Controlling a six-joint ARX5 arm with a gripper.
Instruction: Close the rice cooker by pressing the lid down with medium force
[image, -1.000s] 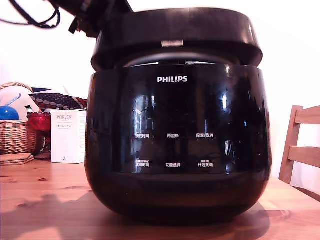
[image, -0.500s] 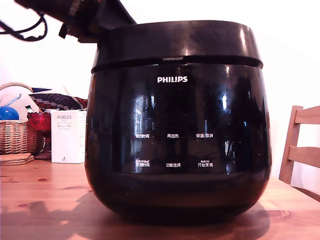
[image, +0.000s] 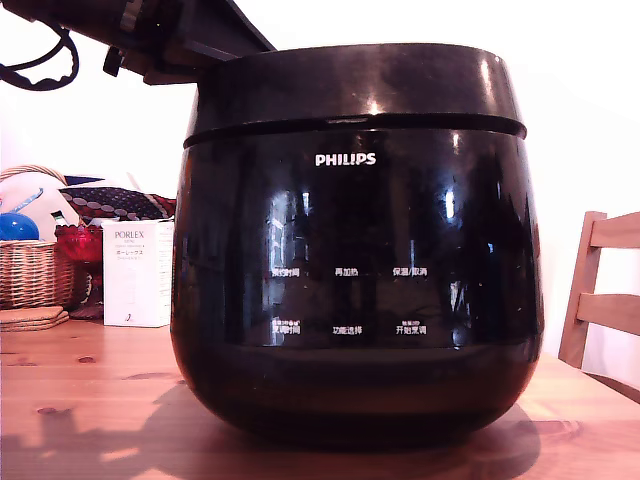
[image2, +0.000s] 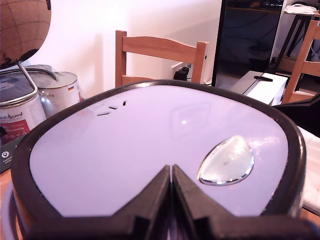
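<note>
Hand (image2: 171, 172), fingers pressed together and holding nothing, bears on the lid (image2: 150, 150), which sits level on the rice cooker (image: 355, 290) on the wooden table (image: 80, 400), so pressing looks nearly done and a latch check seems next; basket (image: 30, 270), white box (image: 137, 272), chair (image: 602, 290) around.
</note>
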